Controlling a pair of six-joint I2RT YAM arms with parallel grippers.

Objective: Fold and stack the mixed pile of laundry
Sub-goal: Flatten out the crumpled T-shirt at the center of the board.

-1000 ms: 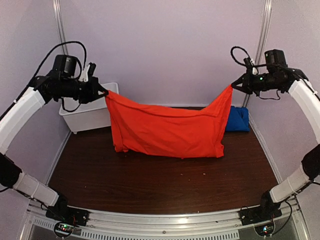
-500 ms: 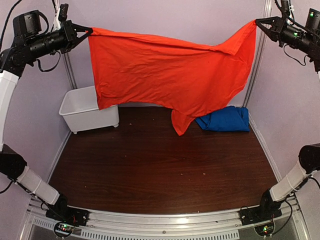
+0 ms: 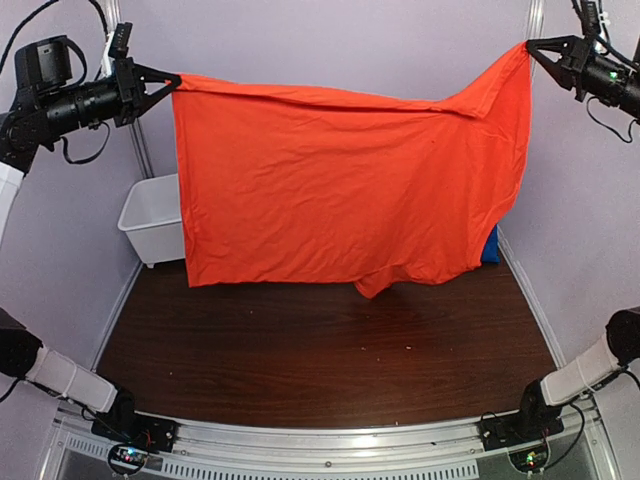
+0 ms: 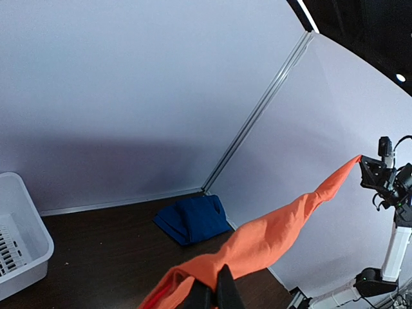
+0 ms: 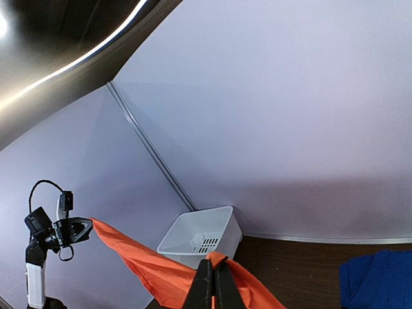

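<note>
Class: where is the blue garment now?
Left wrist view: the blue garment lies in the far right corner of the table, behind the hanging orange T-shirt.

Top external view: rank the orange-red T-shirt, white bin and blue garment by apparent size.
1. orange-red T-shirt, held up nearer the camera.
2. white bin, partly hidden.
3. blue garment, only a sliver showing, so rank unsure.

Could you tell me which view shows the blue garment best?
The left wrist view: the blue garment lies in full view on the table. The top view shows only a sliver behind the hanging orange shirt; the right wrist view cuts it off at the frame's edge.
</note>
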